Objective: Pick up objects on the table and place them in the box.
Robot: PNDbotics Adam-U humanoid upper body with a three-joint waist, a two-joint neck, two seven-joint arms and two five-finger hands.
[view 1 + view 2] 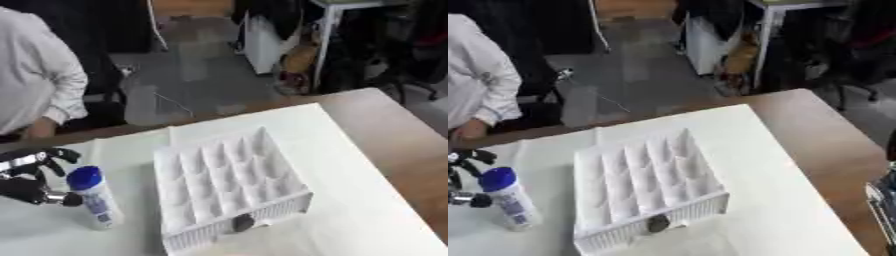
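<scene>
White-covered table (367, 200), cluttered room beyond. At nine o'clock, left robot hand (31, 180) beside blue-capped bottle (92, 199), fingers curled near but not visibly clamping it; grip state unclear. Probably mid-approach. Bottle upright, long axis vertical, cap up. Compartmented white box (229, 187) at centre. Right robot hand (883, 200) barely visible at three o'clock.

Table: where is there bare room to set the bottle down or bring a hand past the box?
Most room is on the white sheet right of the divided box, out to the table's brown edge. A narrower strip lies behind the box. It is crowded on the left: the blue-capped bottle stands close to the box, with the left hand beside it.
</scene>
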